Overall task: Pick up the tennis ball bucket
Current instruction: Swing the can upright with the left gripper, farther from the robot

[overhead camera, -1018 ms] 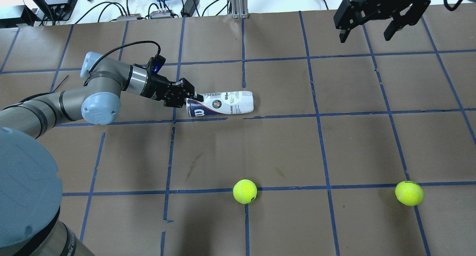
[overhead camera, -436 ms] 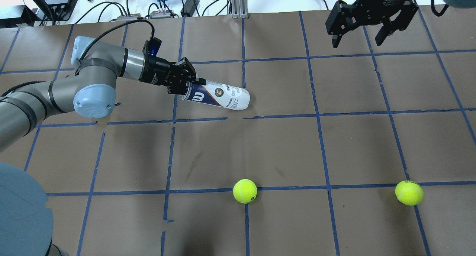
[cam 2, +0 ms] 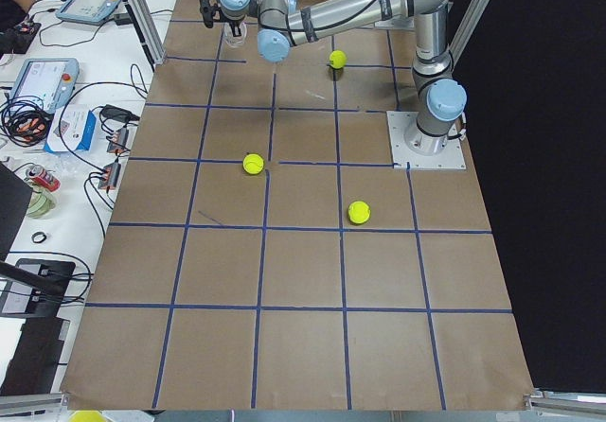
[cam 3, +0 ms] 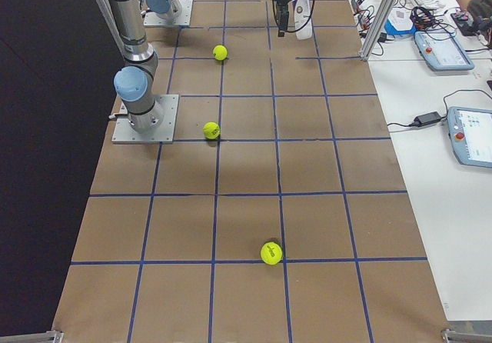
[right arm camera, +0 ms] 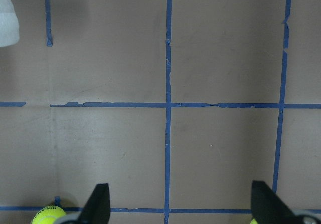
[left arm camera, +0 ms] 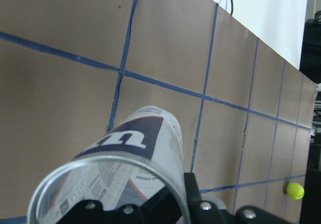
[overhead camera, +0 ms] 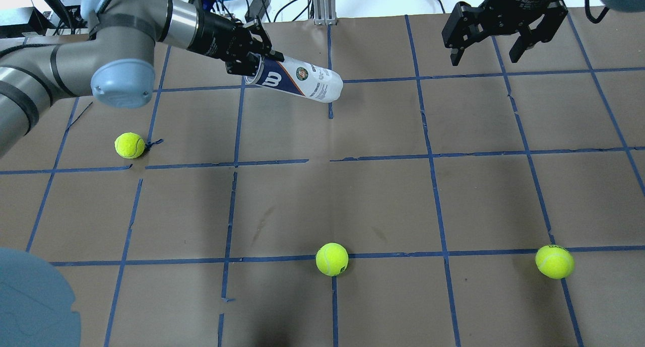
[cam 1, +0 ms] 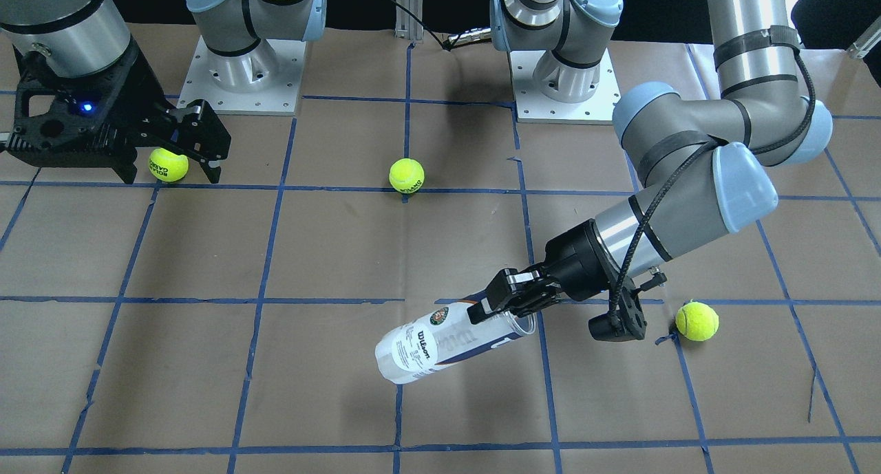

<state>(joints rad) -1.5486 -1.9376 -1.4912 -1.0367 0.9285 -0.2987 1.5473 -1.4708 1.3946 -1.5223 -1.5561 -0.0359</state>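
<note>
tennis ball bucket (overhead camera: 297, 80): aloft, tilted.
Clear cylinder with a white and navy Wilson label; open rim pinched by left gripper (overhead camera: 259, 64), white closed end angled downward.

In the overhead view, the grey-and-silver left arm with pale blue joint caps (overhead camera: 121, 40) comes in from 9 o'clock and reaches to about 11 o'clock. Its wrist is tilted about halfway down and its black two-finger left claw (overhead camera: 256, 65) is aimed toward 4 o'clock. That claw is clamped on the open rim of the clear plastic tennis ball bucket with a white and navy label (overhead camera: 297, 80), held aloft with its far end drooping. The black right claw (overhead camera: 485, 59) hangs at 1 o'clock, pointing straight down with its fingers (right arm camera: 99, 204) spread wide.
</note>
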